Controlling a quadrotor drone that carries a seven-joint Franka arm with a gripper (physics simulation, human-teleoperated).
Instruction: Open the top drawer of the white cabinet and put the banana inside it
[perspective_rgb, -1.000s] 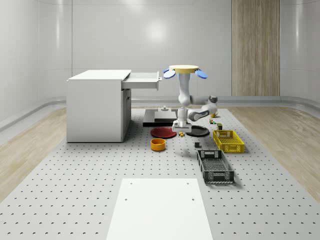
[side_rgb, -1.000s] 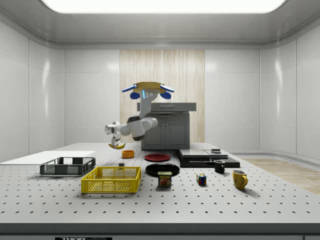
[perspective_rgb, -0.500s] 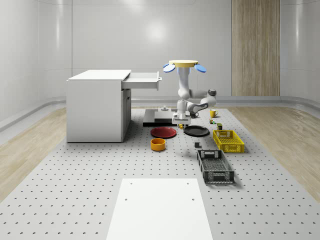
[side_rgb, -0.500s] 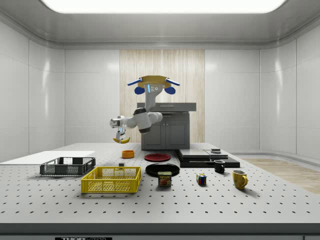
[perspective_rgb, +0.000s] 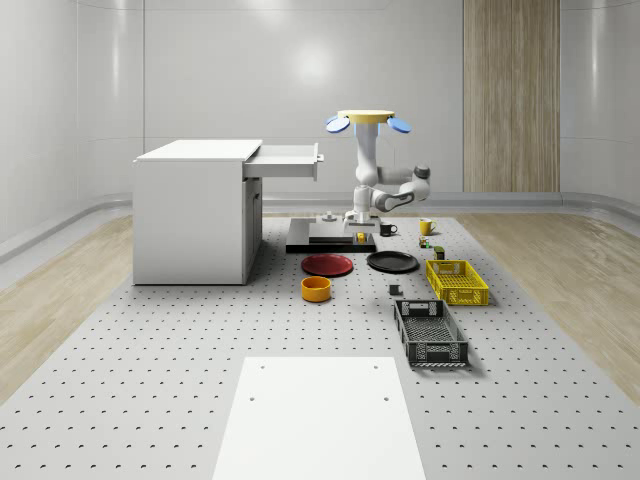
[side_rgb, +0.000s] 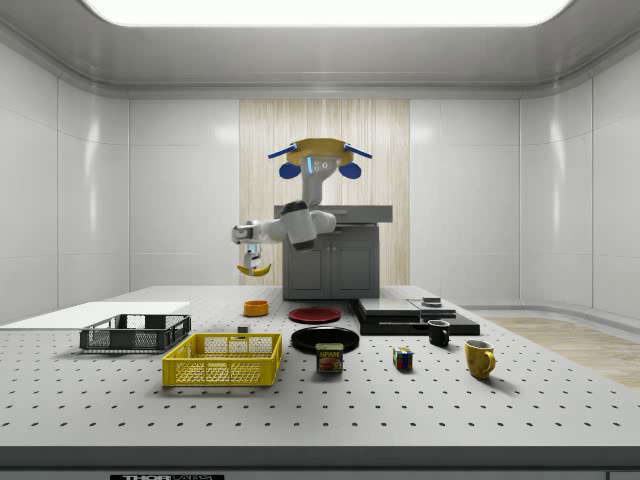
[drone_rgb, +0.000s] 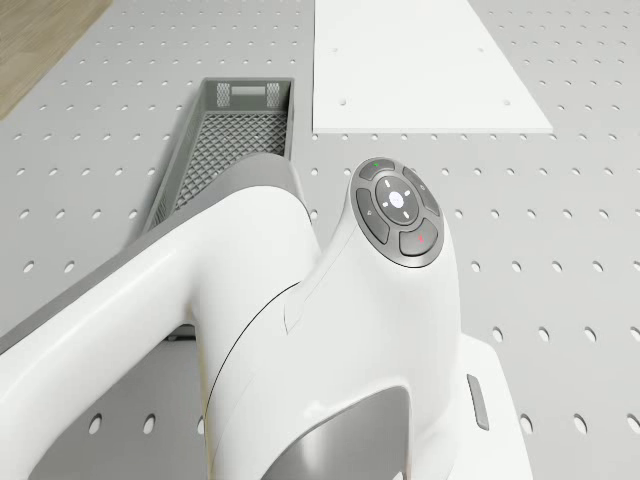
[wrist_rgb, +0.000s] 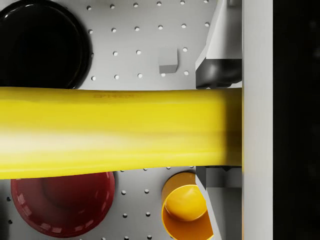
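The yellow-topped quadrotor drone (perspective_rgb: 366, 118) has risen, hovering mid-frame over the perforated worktop (perspective_rgb: 200, 340), its claw (side_rgb: 252, 262) clamped on the curved yellow banana (side_rgb: 254, 269) (white cabinet's top drawer (perspective_rgb: 286, 160) open).

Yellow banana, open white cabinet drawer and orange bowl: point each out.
Yellow banana (side_rgb: 254, 270): side view, middle of the fruit.
Open white cabinet drawer (perspective_rgb: 285, 161): whole-scene view, side wall.
Orange bowl (perspective_rgb: 316, 289): whole-scene view, outer wall.
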